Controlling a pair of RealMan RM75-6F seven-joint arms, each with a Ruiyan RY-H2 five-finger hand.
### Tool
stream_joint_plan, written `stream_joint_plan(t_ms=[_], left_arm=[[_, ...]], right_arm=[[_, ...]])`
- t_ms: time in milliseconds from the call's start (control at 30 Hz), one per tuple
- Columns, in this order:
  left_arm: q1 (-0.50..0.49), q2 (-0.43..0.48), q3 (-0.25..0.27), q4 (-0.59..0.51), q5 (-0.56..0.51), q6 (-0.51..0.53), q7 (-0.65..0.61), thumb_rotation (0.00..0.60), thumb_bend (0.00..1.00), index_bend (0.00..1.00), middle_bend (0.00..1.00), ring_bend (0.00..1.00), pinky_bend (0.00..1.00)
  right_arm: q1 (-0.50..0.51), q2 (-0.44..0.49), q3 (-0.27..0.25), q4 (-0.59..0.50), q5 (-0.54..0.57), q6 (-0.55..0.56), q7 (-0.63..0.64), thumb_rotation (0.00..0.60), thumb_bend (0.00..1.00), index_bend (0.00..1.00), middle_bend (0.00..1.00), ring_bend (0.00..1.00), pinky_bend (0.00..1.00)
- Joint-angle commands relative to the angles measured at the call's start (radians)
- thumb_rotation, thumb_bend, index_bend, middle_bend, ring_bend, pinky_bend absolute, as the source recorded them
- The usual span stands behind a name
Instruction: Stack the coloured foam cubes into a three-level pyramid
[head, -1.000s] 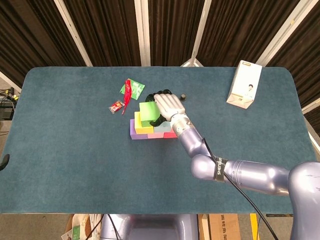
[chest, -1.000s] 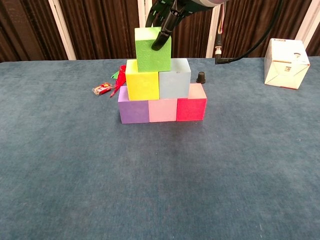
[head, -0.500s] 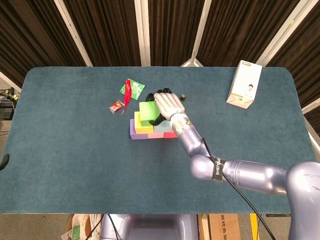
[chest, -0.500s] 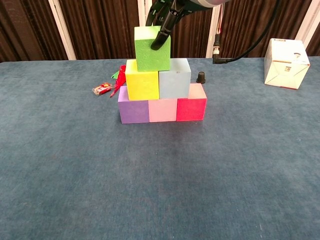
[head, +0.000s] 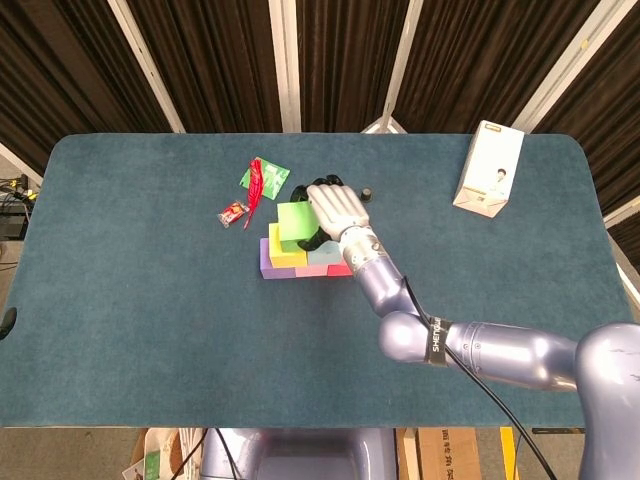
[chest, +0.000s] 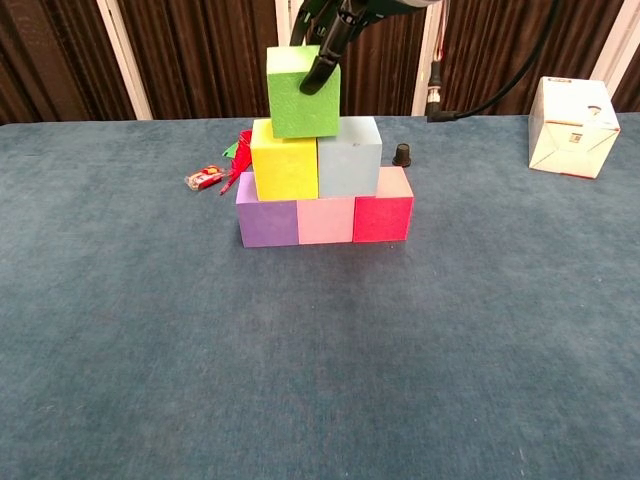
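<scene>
Purple (chest: 267, 222), pink (chest: 325, 221) and red (chest: 382, 218) foam cubes form the bottom row near the table's middle. On them stand a yellow cube (chest: 284, 172) and a grey-blue cube (chest: 349, 168). My right hand (head: 335, 208) reaches in from above and grips a green cube (chest: 302, 92), holding it at the top of the yellow cube, towards the seam with the grey-blue one. Whether it touches them I cannot tell. From the head view the green cube (head: 293, 220) hides part of the second level. My left hand is out of sight in the chest view; only a black tip of it shows at the left edge of the head view.
A white carton (chest: 572, 113) stands at the far right. A small black cap (chest: 402, 155) sits just behind the red cube. Red and green wrappers (head: 262, 178) and a small red packet (head: 232, 213) lie left of the stack, further back.
The green cube has risen slightly and drifted a little left in my right hand. The five stacked cubes have not moved.
</scene>
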Motion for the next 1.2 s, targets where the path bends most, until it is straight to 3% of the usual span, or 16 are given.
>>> stream_joint_plan(t_ms=[33, 900, 1200], left_arm=[[0.000, 0.000, 0.000, -0.001, 0.000, 0.000, 0.001, 0.600, 0.30, 0.00, 0.00, 0.00, 0.00], [0.000, -0.002, -0.001, -0.006, -0.007, 0.000, 0.014, 0.600, 0.30, 0.00, 0.00, 0.00, 0.00], [0.000, -0.004, -0.002, -0.005, -0.008, 0.000, 0.018, 0.600, 0.30, 0.00, 0.00, 0.00, 0.00]], right_arm=[[0.000, 0.002, -0.001, -0.003, 0.004, -0.003, -0.004, 0.600, 0.25, 0.36, 0.32, 0.14, 0.00], [-0.007, 0.009, -0.005, -0.006, 0.015, -0.015, -0.018, 0.600, 0.25, 0.36, 0.32, 0.14, 0.00], [-0.004, 0.010, -0.007, -0.008, 0.019, -0.014, -0.023, 0.600, 0.25, 0.36, 0.27, 0.14, 0.00]])
